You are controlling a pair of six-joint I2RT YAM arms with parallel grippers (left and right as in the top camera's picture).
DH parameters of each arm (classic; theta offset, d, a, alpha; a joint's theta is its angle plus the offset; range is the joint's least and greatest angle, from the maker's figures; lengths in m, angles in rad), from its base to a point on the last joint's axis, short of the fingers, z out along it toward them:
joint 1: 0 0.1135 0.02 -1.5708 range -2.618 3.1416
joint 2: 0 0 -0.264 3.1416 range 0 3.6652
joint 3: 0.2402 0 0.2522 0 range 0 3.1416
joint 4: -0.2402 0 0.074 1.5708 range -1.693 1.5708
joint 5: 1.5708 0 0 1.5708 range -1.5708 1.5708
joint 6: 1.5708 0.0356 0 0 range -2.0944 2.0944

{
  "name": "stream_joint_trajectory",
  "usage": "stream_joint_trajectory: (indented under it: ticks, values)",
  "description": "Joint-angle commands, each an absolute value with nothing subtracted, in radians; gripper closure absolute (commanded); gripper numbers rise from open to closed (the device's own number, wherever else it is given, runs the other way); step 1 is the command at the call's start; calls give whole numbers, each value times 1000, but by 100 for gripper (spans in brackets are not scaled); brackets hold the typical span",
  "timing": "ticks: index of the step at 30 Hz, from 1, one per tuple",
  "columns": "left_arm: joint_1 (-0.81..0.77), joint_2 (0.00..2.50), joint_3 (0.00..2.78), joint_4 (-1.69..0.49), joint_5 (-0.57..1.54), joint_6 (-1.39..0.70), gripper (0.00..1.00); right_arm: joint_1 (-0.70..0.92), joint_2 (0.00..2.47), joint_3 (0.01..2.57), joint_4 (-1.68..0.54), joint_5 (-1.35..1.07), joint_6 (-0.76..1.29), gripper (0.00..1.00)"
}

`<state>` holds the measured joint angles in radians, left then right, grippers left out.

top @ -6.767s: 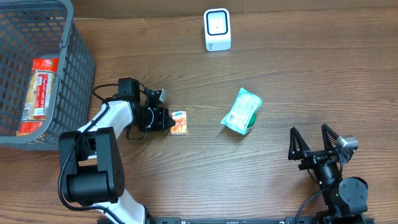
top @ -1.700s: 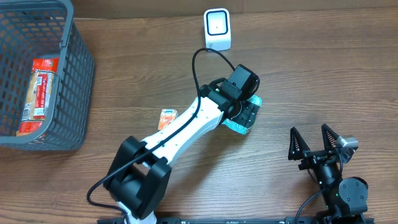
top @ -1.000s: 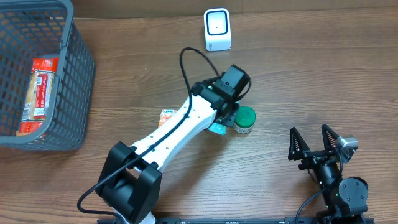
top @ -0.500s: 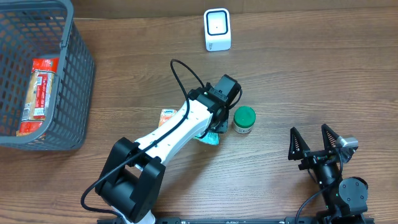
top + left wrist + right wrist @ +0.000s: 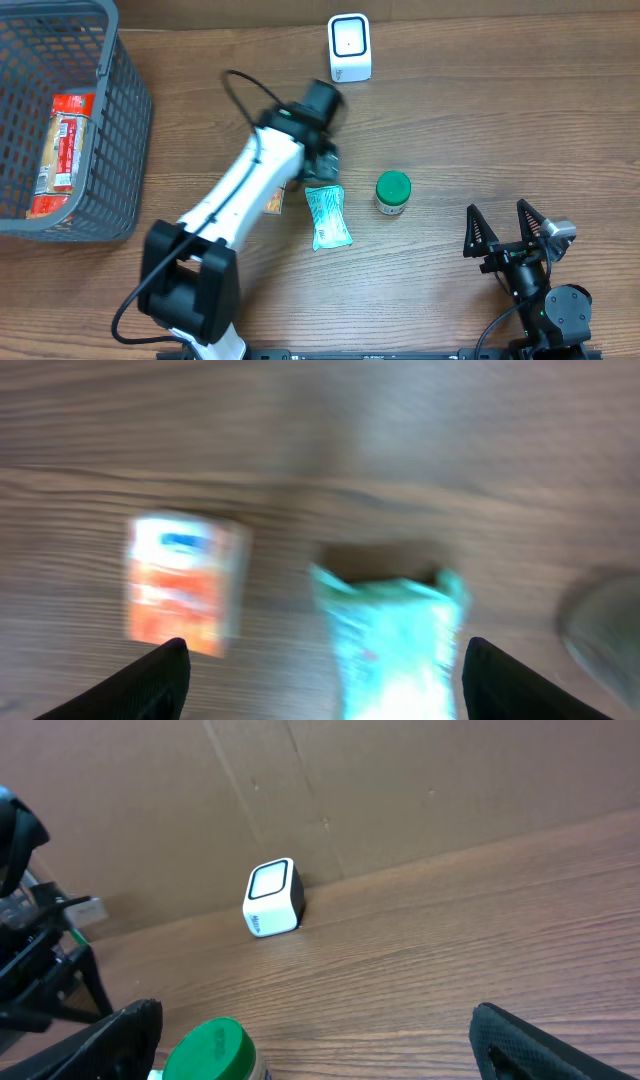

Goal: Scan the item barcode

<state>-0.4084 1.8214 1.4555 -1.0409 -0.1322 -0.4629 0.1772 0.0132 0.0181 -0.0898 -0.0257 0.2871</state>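
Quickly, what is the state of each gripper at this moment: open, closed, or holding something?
Left gripper: open, holding nothing.
Right gripper: open, holding nothing.

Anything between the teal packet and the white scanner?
Nothing on the table: the green jar stands right of the teal packet, off the line to the scanner. Only the open left gripper hangs over it.

Wooden table [image 5: 500, 120] bears basket [image 5: 127, 140], scanner [image 5: 349, 47], orange box [image 5: 180, 585], teal packet [image 5: 328, 217], green-lidded jar [image 5: 392, 192].
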Motion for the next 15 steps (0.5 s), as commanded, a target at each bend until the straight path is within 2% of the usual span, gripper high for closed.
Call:
stream_joint_trajectory:
  ticks: [1,8,15]
  values:
    - [-274,1816,1454,-1062,-146,-422,25,175,8,8,-84,-24,281,0]
    - [-127,1818,1311,-970,-145,-422,27,175,8,8,-84,-24,281,0]
    - [-105,1818,1135,-786,-160,-389,27,175,8,8,-84,-24,281,0]
